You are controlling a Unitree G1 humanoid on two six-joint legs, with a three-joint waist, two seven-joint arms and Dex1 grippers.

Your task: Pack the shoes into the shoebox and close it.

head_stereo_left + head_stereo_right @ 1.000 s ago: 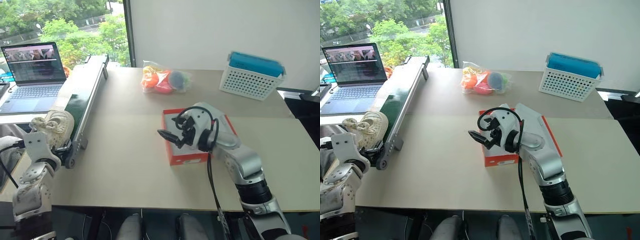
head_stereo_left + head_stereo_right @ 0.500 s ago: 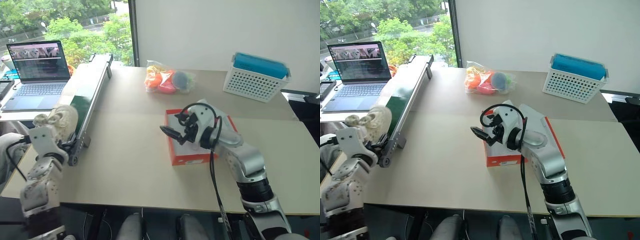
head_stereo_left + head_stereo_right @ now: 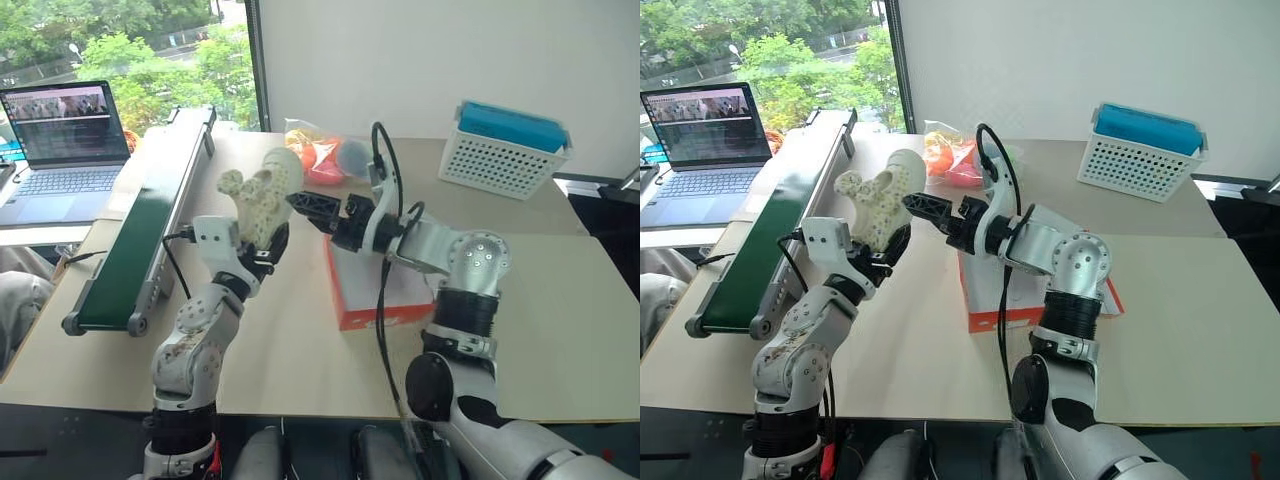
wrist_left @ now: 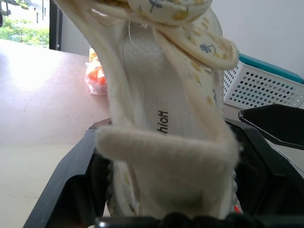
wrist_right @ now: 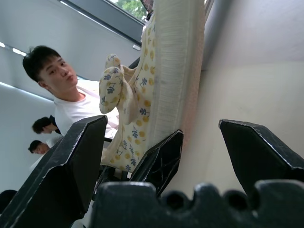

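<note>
Cream-white and floral-patterned, one shoe [image 3: 262,198] stands nearly upright in the left gripper [image 3: 262,248], whose black fingers are clamped on its heel end with the toe pointing up, held in the air over the table [image 3: 260,330] to the left of the red-orange shoebox [image 3: 375,295]. The right gripper [image 3: 312,207] has its jaws spread wide with nothing between them, levelled toward the shoe from the right; its fingertips sit just beside the shoe's upper part, close but apart as far as the head views show. The right wrist view looks straight at the shoe's sole edge between those open fingers. The step in hand looks like bringing the shoe to the box, perhaps with a handover or a two-handed steadying. Whether the box lid is up cannot be made out, since the right arm covers much of it. Next, the shoe likely needs carrying right and laying flat in the box; the right gripper should either close gently on the toe or get clear of the box opening first. A second shoe is not identified here.
</note>
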